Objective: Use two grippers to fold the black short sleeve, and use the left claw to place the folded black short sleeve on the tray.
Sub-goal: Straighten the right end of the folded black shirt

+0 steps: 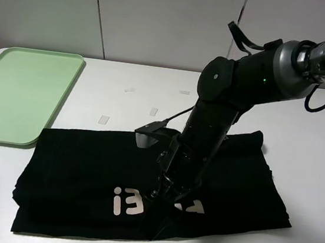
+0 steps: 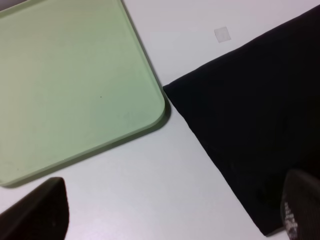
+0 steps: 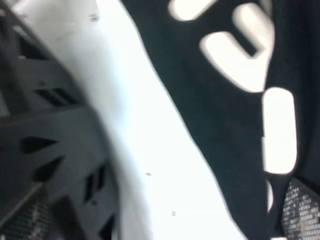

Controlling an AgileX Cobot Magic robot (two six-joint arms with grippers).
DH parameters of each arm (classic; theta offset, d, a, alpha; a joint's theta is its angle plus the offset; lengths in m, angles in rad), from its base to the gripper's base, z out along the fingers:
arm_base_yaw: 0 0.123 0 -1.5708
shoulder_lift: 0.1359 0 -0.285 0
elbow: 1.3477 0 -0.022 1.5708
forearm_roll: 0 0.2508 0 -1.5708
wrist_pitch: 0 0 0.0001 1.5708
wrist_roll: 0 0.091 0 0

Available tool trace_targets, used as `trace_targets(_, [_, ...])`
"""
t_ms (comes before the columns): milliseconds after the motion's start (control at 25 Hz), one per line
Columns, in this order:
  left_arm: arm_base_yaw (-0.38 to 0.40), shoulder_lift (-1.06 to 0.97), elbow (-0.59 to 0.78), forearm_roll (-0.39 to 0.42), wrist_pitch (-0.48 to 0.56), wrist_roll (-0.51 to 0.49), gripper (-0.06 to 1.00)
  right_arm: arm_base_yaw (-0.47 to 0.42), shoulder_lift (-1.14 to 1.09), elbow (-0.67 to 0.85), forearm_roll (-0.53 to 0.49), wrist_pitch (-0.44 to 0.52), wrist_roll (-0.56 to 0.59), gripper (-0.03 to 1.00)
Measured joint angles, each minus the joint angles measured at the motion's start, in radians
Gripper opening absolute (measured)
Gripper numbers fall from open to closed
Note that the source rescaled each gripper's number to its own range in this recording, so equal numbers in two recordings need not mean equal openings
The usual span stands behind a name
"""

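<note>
as spread right hand [image 1: 164, 197] masks part of black short sleeve [image 1: 73, 170] print [image 1: 127, 202], left hand [image 2: 167, 212] gapes empty.

White table [image 1: 316, 176] under even light; pale panelled wall [image 1: 163, 21] behind (dark vertical seams)

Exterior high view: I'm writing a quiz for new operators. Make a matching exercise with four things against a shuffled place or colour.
Things:
1. tray
2. black short sleeve
3. right gripper
4. table

Place or colour:
a. white
b. pale green, at the left
c. down at the pale lettering
d. black, lying by the tray's near corner

Pairs: 1-b, 2-d, 3-c, 4-a
</note>
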Motion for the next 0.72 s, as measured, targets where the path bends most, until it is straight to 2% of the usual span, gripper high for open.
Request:
trace_targets(200, [0.0,0.0,0.0,0.0,0.0,0.0,0.84,0.017,0.0,0.0,0.065,0.054,0.012,1.0])
trace_targets(360, [0.0,0.0,0.0,0.0,0.0,-0.001,0.84,0.017,0.0,0.001,0.063,0.115,0.022,1.0])
trace_targets(440, [0.0,0.0,0.0,0.0,0.0,-0.001,0.84,0.017,-0.003,0.001,0.042,0.114,0.022,1.0])
trace_targets(600, [0.0,0.0,0.0,0.0,0.0,-0.001,0.84,0.003,-0.058,0.001,-0.053,0.036,0.022,1.0])
trace_targets(720, [0.0,0.0,0.0,0.0,0.0,-0.001,0.84,-0.048,-0.12,0.001,-0.077,-0.065,0.042,1.0])
